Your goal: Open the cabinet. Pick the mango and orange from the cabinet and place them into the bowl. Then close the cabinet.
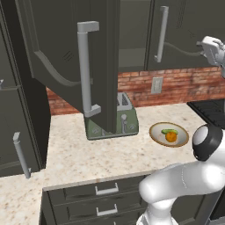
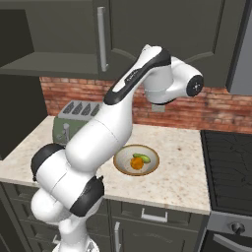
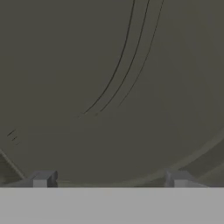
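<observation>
**Fruit in the bowl, doors left to shut**

The cabinet [image 1: 132,35] is right in front of my hand [image 3: 109,179]; in my hand view its dark arched door panel sits close ahead, with my two fingertips spread wide and nothing between them. My hand is open and empty, up high at the right door. That door looks nearly flush or only slightly ajar; I cannot tell which. The left door [image 1: 66,57] stands swung wide out over the table [image 1: 79,154], well off to my hand's left, its long bar handle [image 1: 85,70] facing the room.

Well below my hand, the bowl [image 1: 154,135] rests on the table with the orange [image 1: 171,137] and the mango [image 1: 169,131] lying in it, touching each other. So I judge the picking is done and only the closing remains.

What could go wrong: I am very near the panel, so a forward push with spread fingers could skid along the arched moulding rather than press the door squarely. Reaching across for the left door, my elbow could catch its edge or handle and knock it wider. That door hangs over the toaster [image 1: 125,118]; swinging it shut should clear, but a low sweep of my arm could clip the toaster or nudge the bowl and roll the fruit out.
</observation>
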